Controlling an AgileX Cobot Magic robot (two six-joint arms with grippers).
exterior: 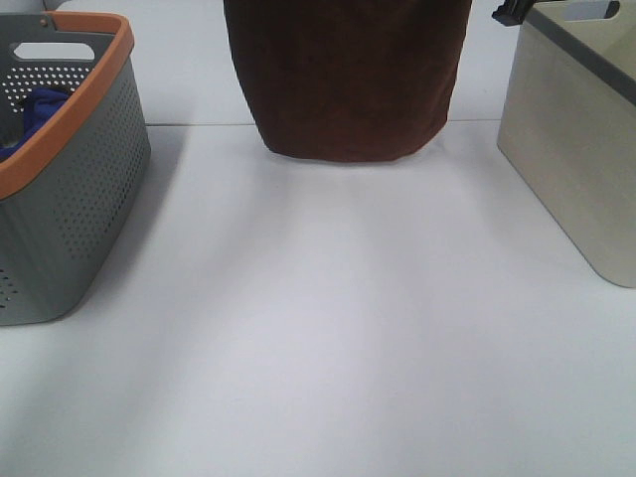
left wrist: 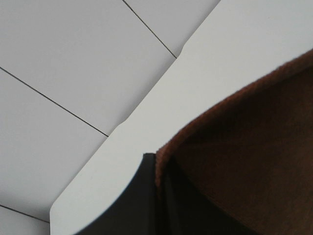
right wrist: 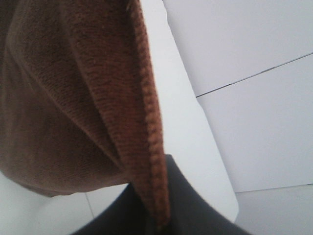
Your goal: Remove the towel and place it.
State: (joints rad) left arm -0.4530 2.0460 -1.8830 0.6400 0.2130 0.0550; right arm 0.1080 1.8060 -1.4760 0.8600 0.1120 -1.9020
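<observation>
- Left pincer (left wrist: 159, 171): its dark fingers (left wrist: 129, 205) are clamped on a hemmed edge of the towel (left wrist: 244, 147). The hem runs down between them, and the rest of the cloth spreads away to one side of the pincer.
- Right pincer (right wrist: 155, 205): it is likewise closed on the towel (right wrist: 58, 98). A ribbed hem runs straight into the gap between its fingers (right wrist: 195, 210), and the bulk of the cloth hangs off to one side.
- Both pincers are raised well above the table (left wrist: 195, 83). Its edge and the tiled floor (left wrist: 73, 58) show far beneath each wrist.
- The high view shows only a small dark piece of the right arm, at the top right. There the towel (exterior: 348, 79) hangs below the pincers as one broad sheet, cut off by the top of the frame.
- The towel's rounded lower edge reaches the far part of the table (exterior: 318, 328). I cannot tell whether it touches.
- Below, out on the left pincer's side, stands a grey basket (exterior: 89, 189) with an orange rim and a blue cloth (exterior: 40, 109) inside.
- Below, on the right pincer's side, stands a beige bin (exterior: 566, 149).
- Basket and bin are each well apart from the towel.
</observation>
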